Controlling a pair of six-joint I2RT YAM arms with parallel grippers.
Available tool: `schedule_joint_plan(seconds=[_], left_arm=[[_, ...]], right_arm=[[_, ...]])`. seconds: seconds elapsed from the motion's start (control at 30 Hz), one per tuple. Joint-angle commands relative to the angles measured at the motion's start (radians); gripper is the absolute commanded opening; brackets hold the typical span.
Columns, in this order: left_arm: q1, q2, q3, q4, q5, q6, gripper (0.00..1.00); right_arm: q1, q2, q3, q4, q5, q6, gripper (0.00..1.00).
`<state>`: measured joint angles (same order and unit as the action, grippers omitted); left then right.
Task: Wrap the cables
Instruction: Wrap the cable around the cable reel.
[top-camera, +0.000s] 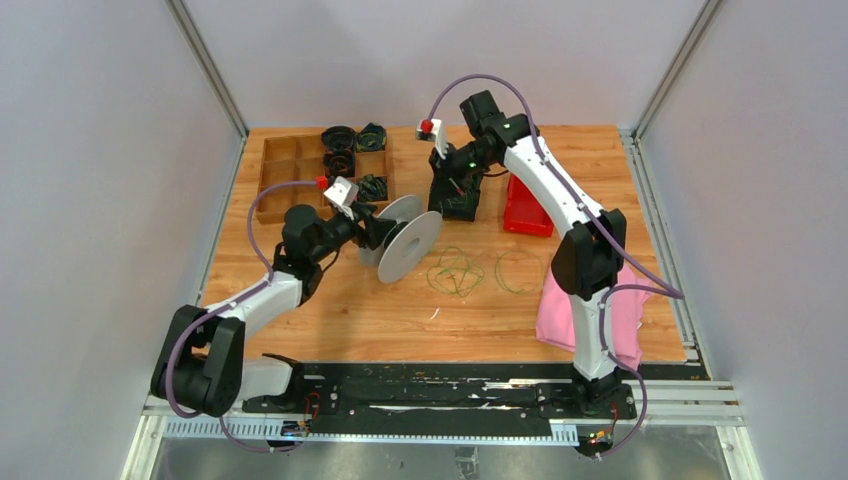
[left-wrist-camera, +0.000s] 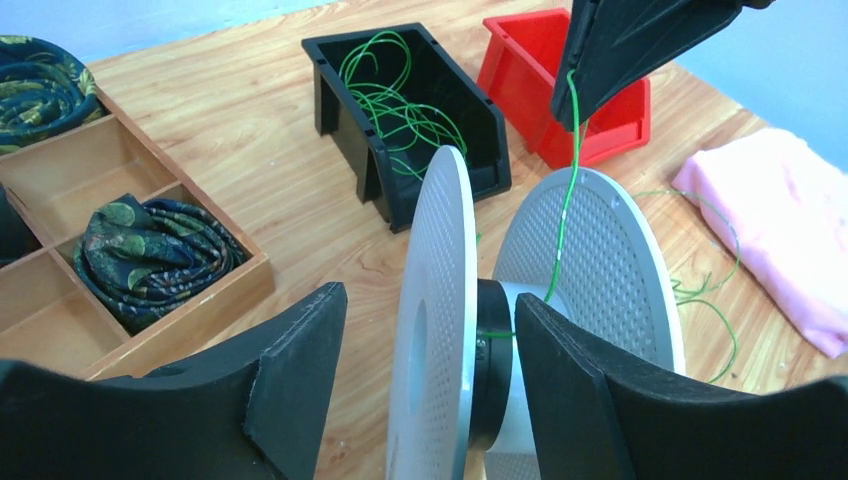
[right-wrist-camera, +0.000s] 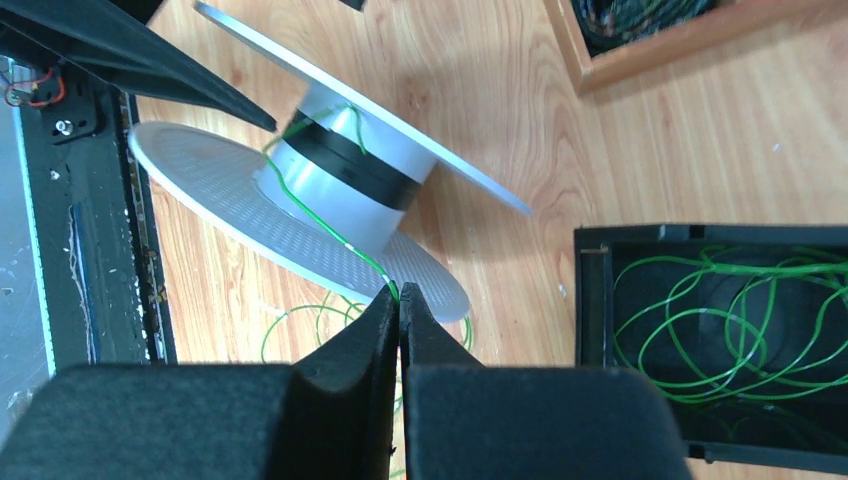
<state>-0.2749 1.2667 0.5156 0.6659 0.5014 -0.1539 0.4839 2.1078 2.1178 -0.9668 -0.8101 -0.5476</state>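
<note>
The grey spool (top-camera: 410, 245) lies tilted on the wood table (top-camera: 350, 310). My left gripper (left-wrist-camera: 430, 385) is open and straddles the spool's near flange (left-wrist-camera: 435, 300). Its left finger stands clear of the flange and its right finger sits beside the black-banded hub (left-wrist-camera: 492, 350). My right gripper (right-wrist-camera: 400, 296) is shut on a thin green cable (right-wrist-camera: 330, 232) that runs from its tips down to the hub; the left wrist view shows it above the spool (left-wrist-camera: 620, 50). More green cables curl in loops on the table (top-camera: 455, 270) and inside the black bin (right-wrist-camera: 720, 320).
The black bin (top-camera: 455, 205) and a red bin (top-camera: 527, 210) stand behind the spool. A wooden compartment tray (top-camera: 290, 165) at the back left holds dark cord bundles (left-wrist-camera: 150, 260). A pink cloth (top-camera: 600, 310) lies at the right by the right arm.
</note>
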Motion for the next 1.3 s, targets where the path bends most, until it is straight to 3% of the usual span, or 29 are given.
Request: schedule_joint_plan(seconds=[0.0,0.23,0.43,0.97,1.27], left_arm=[[0.021,-0.024,-0.007,0.073,0.045,-0.031,0.69],[0.063,-0.056,-0.014,0.057,0.086,-0.029,0.70],[0.080,-0.078,-0.001,0.031,0.101,-0.012,0.70],[0.080,-0.065,-0.007,0.023,0.130,-0.036,0.75],[0.081,-0.055,-0.016,0.023,0.130,0.001,0.71]], right_arm=[[0.001,0.034,0.073,-0.065,-0.084,-0.064,0.01],[0.003,0.055,0.107,-0.086,-0.106,-0.078,0.01],[0.005,0.072,0.118,-0.043,-0.115,0.002,0.01],[0.031,0.004,-0.088,0.225,0.016,0.265,0.01],[0.020,0.001,-0.136,0.309,0.021,0.401,0.01]])
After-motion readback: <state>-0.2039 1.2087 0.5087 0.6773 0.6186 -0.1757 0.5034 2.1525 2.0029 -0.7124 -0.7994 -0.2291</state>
